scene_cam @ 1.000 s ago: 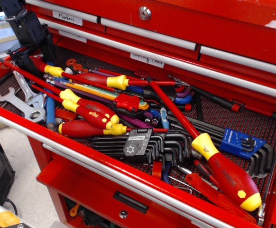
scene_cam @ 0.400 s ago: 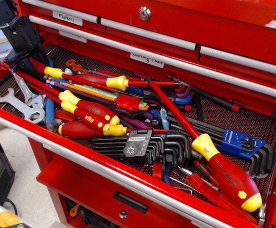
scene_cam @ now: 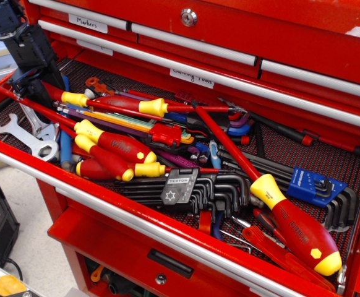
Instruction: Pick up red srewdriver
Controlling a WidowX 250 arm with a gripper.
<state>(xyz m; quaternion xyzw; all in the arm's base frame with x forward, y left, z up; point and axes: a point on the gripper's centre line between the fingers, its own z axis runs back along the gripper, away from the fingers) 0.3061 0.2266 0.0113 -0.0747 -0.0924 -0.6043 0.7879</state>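
Since a second ago my gripper has shifted toward the drawer's front left corner, and the tools near it have stirred: the two short red-and-yellow screwdrivers now lie at a slightly different angle, and the red srewdriver has slid a little, its handle end now under my black fingers. I judge this means I have made contact with the handle and am dragging or starting to lift it, though the pile moves with it. My jaws appear closed around the handle's left end, but the dark fingers hide the exact grip, so I cannot tell for sure. The screwdriver lies at the back left of the open red drawer, on top of other tools. Its long axis runs nearly left to right, handle toward me at the left, thin red shaft pointing right toward the drawer's middle.
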